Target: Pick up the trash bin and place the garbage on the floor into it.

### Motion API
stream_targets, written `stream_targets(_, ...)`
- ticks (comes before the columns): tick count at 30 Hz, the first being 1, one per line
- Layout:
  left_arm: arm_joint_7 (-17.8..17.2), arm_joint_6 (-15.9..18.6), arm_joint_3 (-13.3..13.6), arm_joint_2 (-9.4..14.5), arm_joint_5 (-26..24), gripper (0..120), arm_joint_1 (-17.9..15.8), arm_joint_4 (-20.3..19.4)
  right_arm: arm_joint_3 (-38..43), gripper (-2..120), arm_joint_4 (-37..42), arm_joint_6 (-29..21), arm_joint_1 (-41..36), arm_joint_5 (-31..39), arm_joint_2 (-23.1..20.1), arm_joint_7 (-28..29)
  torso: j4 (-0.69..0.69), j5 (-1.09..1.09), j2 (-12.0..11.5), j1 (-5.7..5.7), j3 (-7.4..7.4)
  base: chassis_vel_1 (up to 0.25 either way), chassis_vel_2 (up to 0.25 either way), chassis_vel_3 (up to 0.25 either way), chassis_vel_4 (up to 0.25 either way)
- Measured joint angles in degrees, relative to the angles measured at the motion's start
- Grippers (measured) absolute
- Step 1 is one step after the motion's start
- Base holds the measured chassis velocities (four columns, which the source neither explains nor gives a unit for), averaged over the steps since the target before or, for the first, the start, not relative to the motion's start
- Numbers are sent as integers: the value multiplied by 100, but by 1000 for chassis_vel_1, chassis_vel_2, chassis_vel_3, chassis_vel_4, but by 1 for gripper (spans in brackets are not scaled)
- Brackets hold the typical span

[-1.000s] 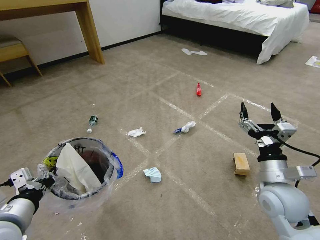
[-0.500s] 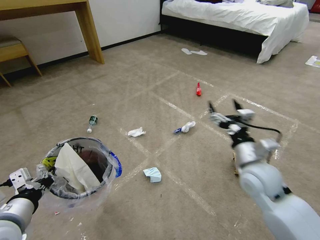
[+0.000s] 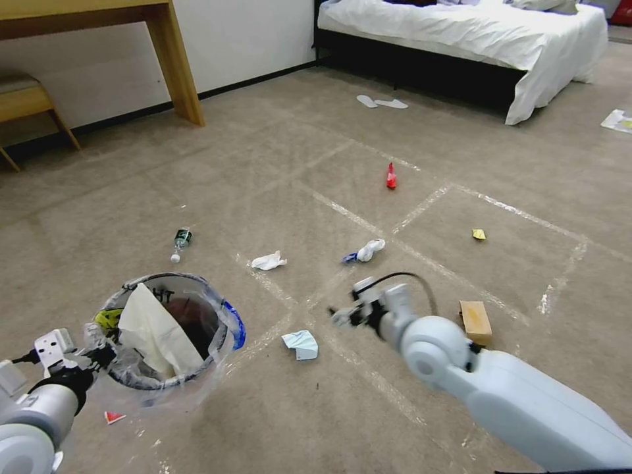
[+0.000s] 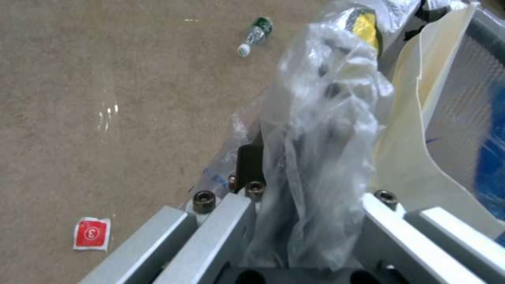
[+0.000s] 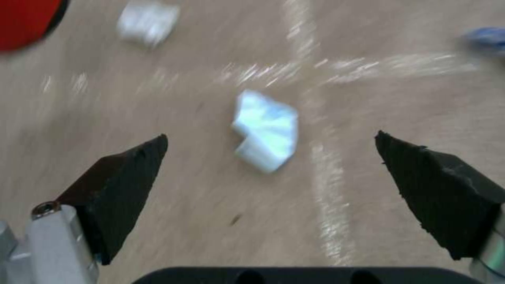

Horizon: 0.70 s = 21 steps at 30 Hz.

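Setting: a bedroom's carpeted floor (image 3: 276, 164), marked with pale tape lines and strewn with litter.
Trash bin: the trash bin (image 3: 172, 329) is held off the floor at the robot's left, its rim and crinkled liner pinched in the left gripper (image 4: 310, 221); cream paper is seen inside.
Right gripper: the right gripper (image 5: 271, 185) is poised above the pale blue mask (image 5: 266, 130), its black fingers (image 5: 126, 177) spread wide to either side.
Garbage: the mask (image 3: 301, 344) lies just beside the bin; a tissue (image 3: 268, 261), a bottle (image 3: 180, 241) and a brown box (image 3: 476, 321) are scattered farther off.
Step in hand: a straight descent centred on the mask is judged best, the fingers being brought down to the carpet before closing, so the flat fabric is gathered rather than skimmed.
Writing: a "3" is read on the red wrapper (image 4: 91, 233); the black letters inside the bin cannot be made out.
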Motion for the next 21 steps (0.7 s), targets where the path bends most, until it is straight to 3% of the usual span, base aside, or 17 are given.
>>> stream_targets(2,1,-2,-15,-51,12,1,16,-42,-812,100,-312,-41,690,-141,118,-160,-1,0,0,0,0,0,0,0,0)
stream_targets(5,2,-6,-16,-74,20,1,24,-52,-1141,100,-468,-41,981,-242,190,-242,0,-1,0,0,0,0,0,0,0)
stream_targets(7,5,-18,-16,-172,61,1,36,-72,-1933,100,-875,-36,1527,-431,429,-465,0,-1,0,0,0,0,0,0,0)
stream_targets(9,5,-18,-16,-172,61,1,36,-72,-1933,100,-875,-36,1527,-431,429,-465,0,-1,0,0,0,0,0,0,0)
stream_targets(16,12,-41,-135,-251,54,1,31,-85,-2834,100,-1900,9,1943,-1094,979,-1258,0,0,0,0,0,0,0,0,0)
stream_targets(21,12,-43,-134,-300,47,1,20,-84,-2948,100,-2307,21,1874,-1353,1238,-1387,-2,0,0,-1,0,0,0,0,0)
